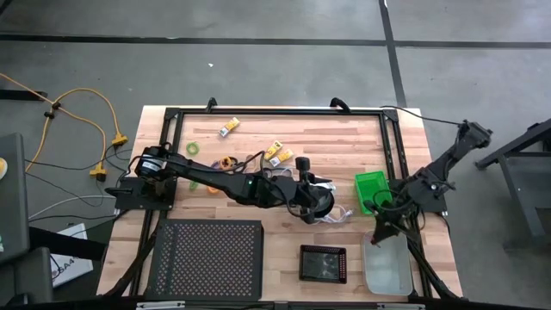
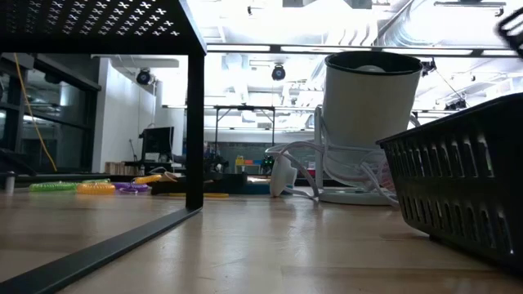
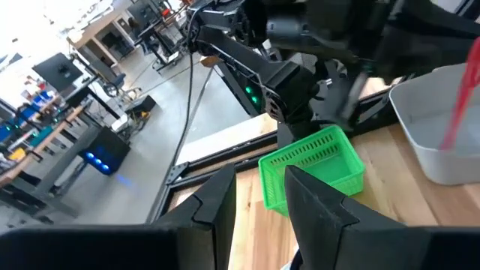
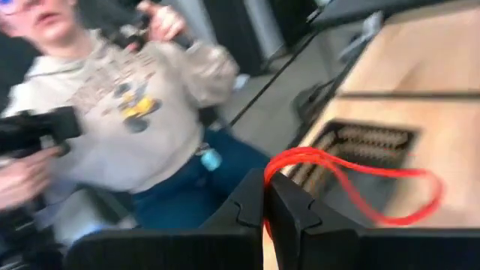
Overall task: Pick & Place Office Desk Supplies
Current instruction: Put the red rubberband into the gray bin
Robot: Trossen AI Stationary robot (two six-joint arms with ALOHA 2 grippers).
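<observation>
In the low view, nearest the camera stands the dark slatted wall of the black tray [image 2: 458, 192] at the right, and behind it the round white-and-black object [image 2: 369, 114] with its white cord [image 2: 298, 167] wound about the base. Farther back on the table [image 2: 270, 245] lie flat loops, green [image 2: 57, 186], orange [image 2: 96, 189] and purple [image 2: 131, 186]. From above, the left gripper [image 1: 317, 200] reaches across the middle of the table and hangs over that round object; its jaws stand part open, a gap showing between the dark fingers [image 3: 217, 206] in its wrist view, with nothing seen between them. Just beyond it sits the green tray [image 1: 372, 189]. The right gripper [image 1: 379, 226] is at the table's right side, between the green tray and the clear tray [image 1: 387, 267], above the clear tray's far rim. Its jaws are closed on a thin red-orange cord loop [image 4: 352, 184], which hangs out past the fingertips. Behind it in that wrist view a person [image 4: 112, 127] in a light sweatshirt sits beyond the table. Toward the far edge lie the yellow-and-white packs [image 1: 277, 153], one more [image 1: 228, 127] apart near the frame.
</observation>
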